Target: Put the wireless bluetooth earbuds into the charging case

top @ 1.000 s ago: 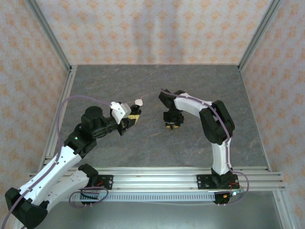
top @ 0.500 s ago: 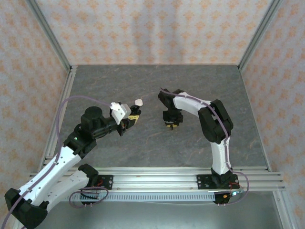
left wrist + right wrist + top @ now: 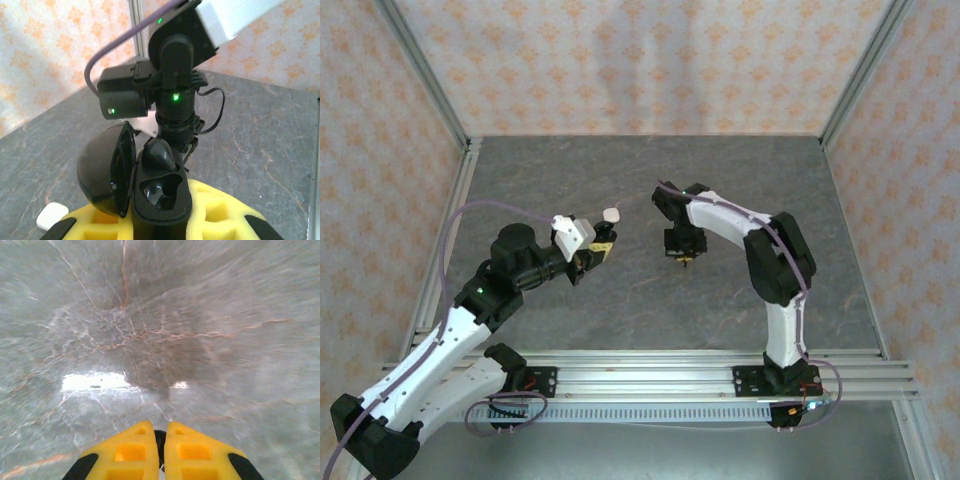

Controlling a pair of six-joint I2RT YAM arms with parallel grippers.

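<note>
- The left gripper (image 3: 160,222) clamps the black charging case (image 3: 161,195), whose lid stands open.
- The right gripper (image 3: 160,430) hangs beyond the case, over the counter (image 3: 225,315), its fingers pinched together.

The charging case (image 3: 165,212) was glossy black plastic, its smooth shell catching soft highlights. The table (image 3: 620,170) was a glossy grey, stone-patterned surface with pale veins, edged by brushed metal rails (image 3: 650,375). The right gripper (image 3: 160,426) had matt yellow fingers (image 3: 132,452), probably plastic, though that view was blurred.
</note>
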